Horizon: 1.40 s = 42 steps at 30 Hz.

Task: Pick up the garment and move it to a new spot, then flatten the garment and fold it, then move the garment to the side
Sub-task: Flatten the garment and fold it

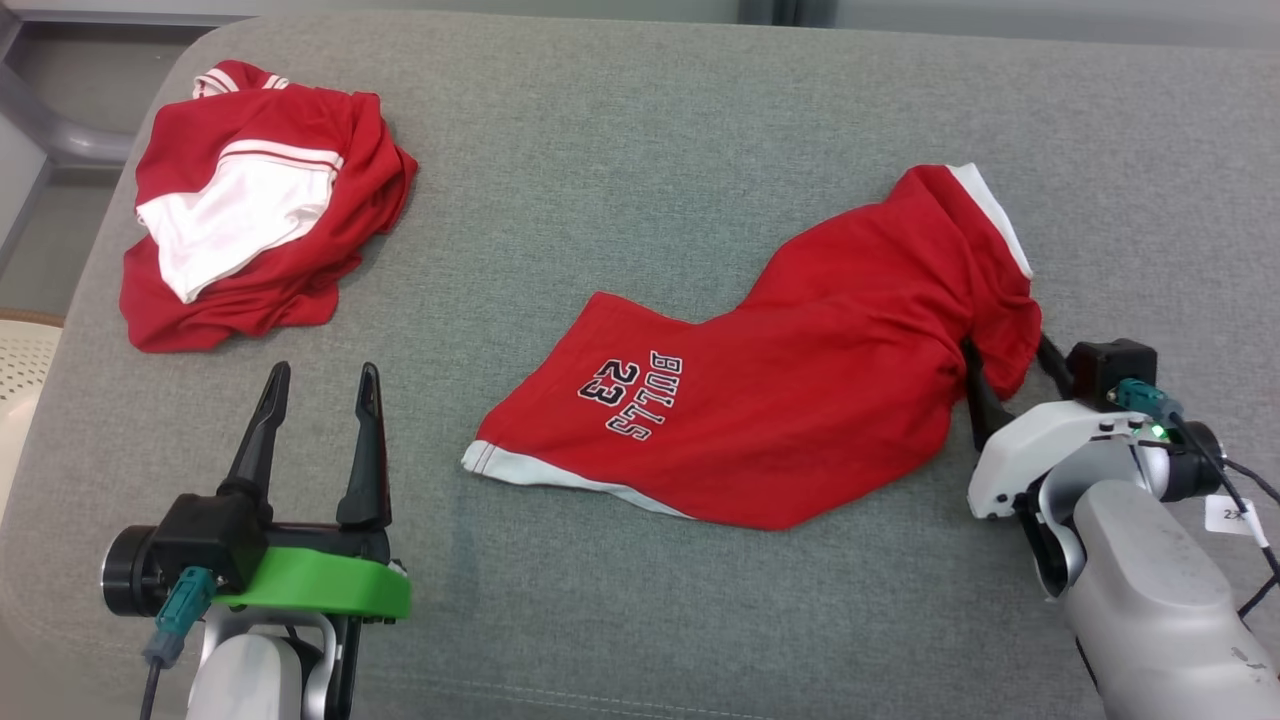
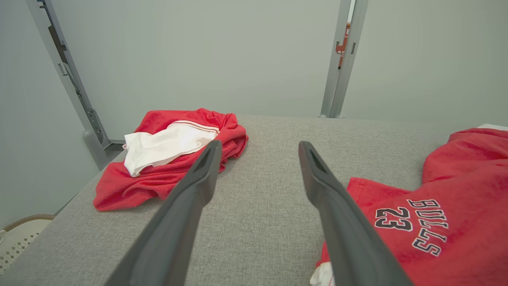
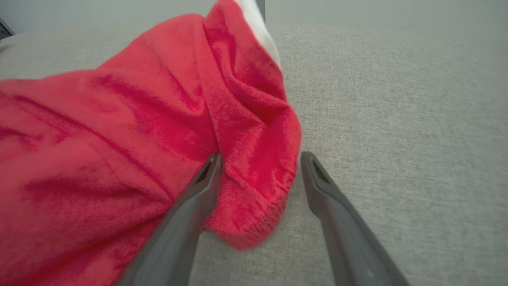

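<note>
Red shorts printed "BULLS 23", the garment [image 1: 780, 400], lie rumpled across the middle of the grey cushion, white hem at the lower left and waistband at the right. My right gripper [image 1: 1008, 350] is open at the waistband end. In the right wrist view a bunched fold of the garment [image 3: 119, 139] sits between the right gripper's [image 3: 261, 155] spread fingers, and the left finger presses into the cloth. My left gripper [image 1: 324, 372] stands open at the lower left, apart from the cloth. In the left wrist view the left gripper [image 2: 258, 146] holds nothing, with the garment [image 2: 448, 206] to its right.
A second red and white garment [image 1: 250, 240] lies crumpled at the far left of the grey cushion [image 1: 640, 150], also seen in the left wrist view [image 2: 166, 159]. A pale woven basket [image 1: 25, 360] stands off the left edge. Grey wall panels and a metal post [image 2: 341, 59] stand behind.
</note>
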Tool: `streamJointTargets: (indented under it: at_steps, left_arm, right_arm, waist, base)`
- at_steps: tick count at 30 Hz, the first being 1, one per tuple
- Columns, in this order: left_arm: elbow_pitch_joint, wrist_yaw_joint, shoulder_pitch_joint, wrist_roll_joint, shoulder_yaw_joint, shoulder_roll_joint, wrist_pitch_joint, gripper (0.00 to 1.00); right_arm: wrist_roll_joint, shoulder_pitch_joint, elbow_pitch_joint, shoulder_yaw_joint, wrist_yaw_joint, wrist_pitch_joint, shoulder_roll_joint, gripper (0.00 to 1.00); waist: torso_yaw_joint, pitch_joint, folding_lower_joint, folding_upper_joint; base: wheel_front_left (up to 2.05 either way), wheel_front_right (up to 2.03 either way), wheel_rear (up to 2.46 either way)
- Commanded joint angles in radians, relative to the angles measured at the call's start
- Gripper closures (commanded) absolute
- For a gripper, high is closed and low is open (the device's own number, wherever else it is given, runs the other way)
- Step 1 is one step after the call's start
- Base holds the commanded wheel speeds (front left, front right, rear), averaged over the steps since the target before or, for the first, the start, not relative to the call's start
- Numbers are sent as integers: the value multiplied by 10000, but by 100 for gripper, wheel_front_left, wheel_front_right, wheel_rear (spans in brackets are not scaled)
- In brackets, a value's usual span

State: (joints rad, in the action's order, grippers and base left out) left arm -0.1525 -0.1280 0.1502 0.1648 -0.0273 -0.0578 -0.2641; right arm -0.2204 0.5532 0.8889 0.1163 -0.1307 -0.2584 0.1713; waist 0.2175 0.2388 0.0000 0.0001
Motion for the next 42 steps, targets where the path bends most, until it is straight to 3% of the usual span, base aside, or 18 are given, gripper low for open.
streamJointTargets:
  at_steps: [1,2,3,12,23,30,37,42]
  left_arm:
    - [-27,-38,125,-80,-13,1,-5,0]
    - [-42,-39,118,-76,-40,2,-5,0]
    - [-44,-34,85,-74,-48,5,-5,0]
    - [-65,-37,-284,-21,130,18,-5,0]
    - [61,-36,-758,-78,322,34,-5,0]
    - [130,-37,-644,-64,257,52,-5,0]
    - [39,-37,-567,94,68,67,-5,0]
    - [-63,-37,-385,208,-132,67,-3,0]
  right_arm:
    - [-109,84,205,72,-1,-42,-47,56]
    - [-177,139,352,111,-1,-36,-41,84]
    - [-290,178,439,137,-1,-45,-58,100]
    - [-541,-650,-982,-135,-1,-70,175,100]
    - [89,-2891,-4471,-895,-1,-66,927,100]
    - [235,-3994,-6474,-1834,-1,893,1060,100]
    - [448,-3423,-7235,-1454,-1,1470,905,100]
    - [678,-2108,-6828,-625,-1,1855,759,100]
  waist:
    - [54,-15,0,-1]
    - [68,-37,0,-1]
    - [65,-69,0,-1]
    - [-323,-589,0,-1]
    - [-1005,-1004,0,-1]
    - [-1053,-903,0,-1]
    - [-674,-809,0,-1]
    - [-221,-694,0,-1]
  base:
    - [0,0,0]
    - [0,0,0]
    - [0,0,0]
    - [0,0,0]
    - [0,0,0]
    - [0,0,0]
    - [0,0,0]
    - [0,0,0]
